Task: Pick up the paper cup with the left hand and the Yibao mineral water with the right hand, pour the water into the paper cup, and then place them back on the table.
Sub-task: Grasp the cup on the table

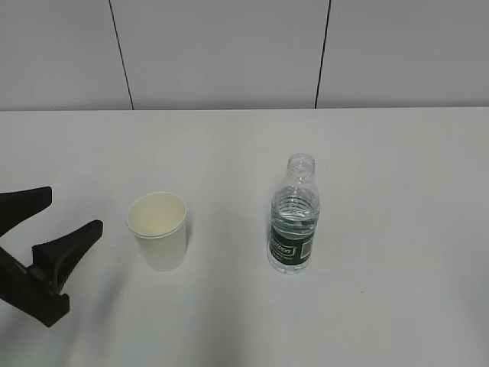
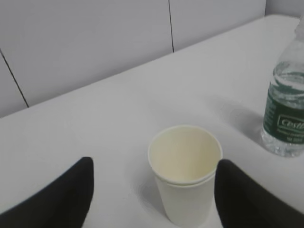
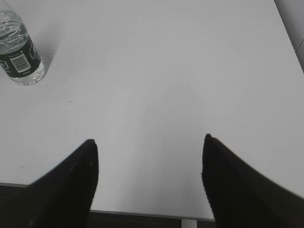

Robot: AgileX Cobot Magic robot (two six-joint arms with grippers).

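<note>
The small white paper cup [image 1: 158, 230] stands at centre-left of the white table [image 1: 397, 229], the clear ribbed green-labelled water bottle [image 1: 293, 218] upright to its right. The left hand [image 1: 47, 217], fingers spread and empty, should centre on the cup and close gently. The right hand [image 3: 148, 142], lower frame, is also spread, empty.

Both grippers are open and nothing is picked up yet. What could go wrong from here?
1. The paper cup sits just ahead of the open left gripper; a fingertip could knock the light, empty cup over.
2. The water bottle has no cap and holds water, so a bump may spill it.
3. The right gripper hangs at the table edge, far from the bottle.
</note>
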